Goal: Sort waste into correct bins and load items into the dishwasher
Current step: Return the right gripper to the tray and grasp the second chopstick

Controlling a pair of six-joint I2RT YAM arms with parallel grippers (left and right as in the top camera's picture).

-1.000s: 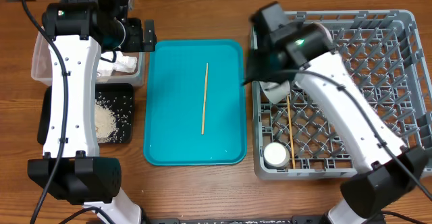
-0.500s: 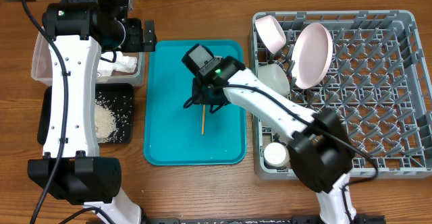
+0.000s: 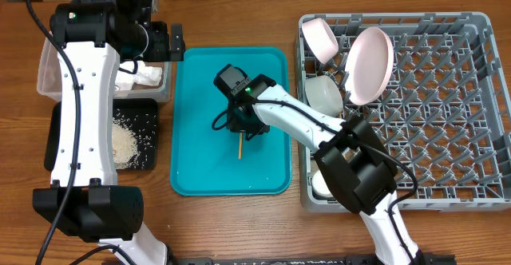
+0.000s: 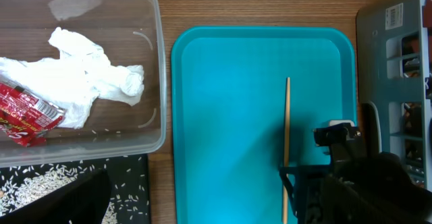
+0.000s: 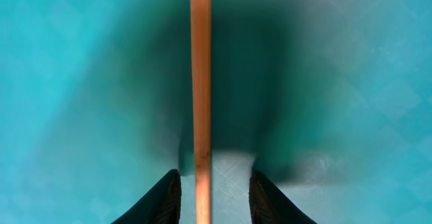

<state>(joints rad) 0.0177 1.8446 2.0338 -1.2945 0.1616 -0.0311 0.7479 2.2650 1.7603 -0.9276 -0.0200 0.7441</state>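
Observation:
One wooden chopstick (image 3: 239, 148) lies lengthwise on the teal tray (image 3: 200, 169). My right gripper (image 3: 241, 128) is down over it, open. In the right wrist view its two dark fingertips (image 5: 212, 197) straddle the chopstick (image 5: 200, 82) without closing on it. My left gripper (image 3: 169, 41) hangs open and empty over the clear tub (image 3: 48, 73). The tub holds the napkin (image 4: 94, 75) and the red-and-white wrapper (image 4: 23, 113). Rice (image 3: 124, 141) lies in the black tray (image 3: 60, 137). The plate (image 3: 371, 64), two bowls (image 3: 322, 37) (image 3: 323, 93) and the cup (image 3: 318, 187) sit in the grey rack (image 3: 447, 137).
The right arm reaches from the rack's front left corner across to the tray and covers part of the rack. The rack's right half holds only upright pegs. Wooden table surrounds the containers.
My right arm has swung from above the rack's left side over to the teal tray and come down around the chopstick. The left arm has not moved.

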